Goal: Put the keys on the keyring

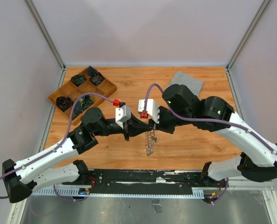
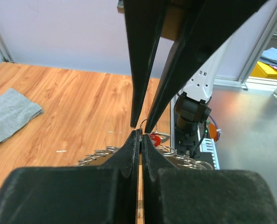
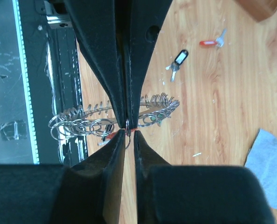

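Observation:
The keyring (image 1: 150,142) hangs in mid-air below where my two grippers meet, its rim fringed with small rings (image 3: 78,125). My left gripper (image 2: 141,133) is shut on one small ring at the keyring's top. It also shows in the right wrist view (image 3: 128,119), coming in from above. My right gripper (image 3: 129,135) is tip to tip with it, its jaws a narrow gap apart around that small ring. A red tag (image 2: 155,139) hangs just behind the pinch. A black-tagged key (image 3: 178,60) and a red-tagged key (image 3: 211,43) lie loose on the table.
A wooden compartment tray (image 1: 52,98) with dark items stands at the back left. A grey cloth (image 1: 187,81) lies at the back centre-right, also in the right wrist view (image 3: 269,163). A black rail (image 1: 143,176) runs along the table's near edge.

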